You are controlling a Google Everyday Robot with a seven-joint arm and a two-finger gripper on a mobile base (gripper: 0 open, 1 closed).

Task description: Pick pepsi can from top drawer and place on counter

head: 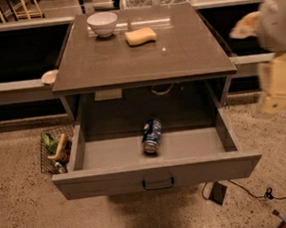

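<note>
— Where's the can [152, 135]?
— On its side, mid-drawer [114, 181]. The gripper [276, 99] hangs far right of the counter [143, 61]; it is open
— Best approach?
— Descend from above, squeeze across its round body, not its ends

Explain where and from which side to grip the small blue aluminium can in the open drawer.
Probably across its curved middle, from above: the blue can lies on its side, ends front-to-back, in the open-topped grey-brown drawer. The gripper is far right.
</note>
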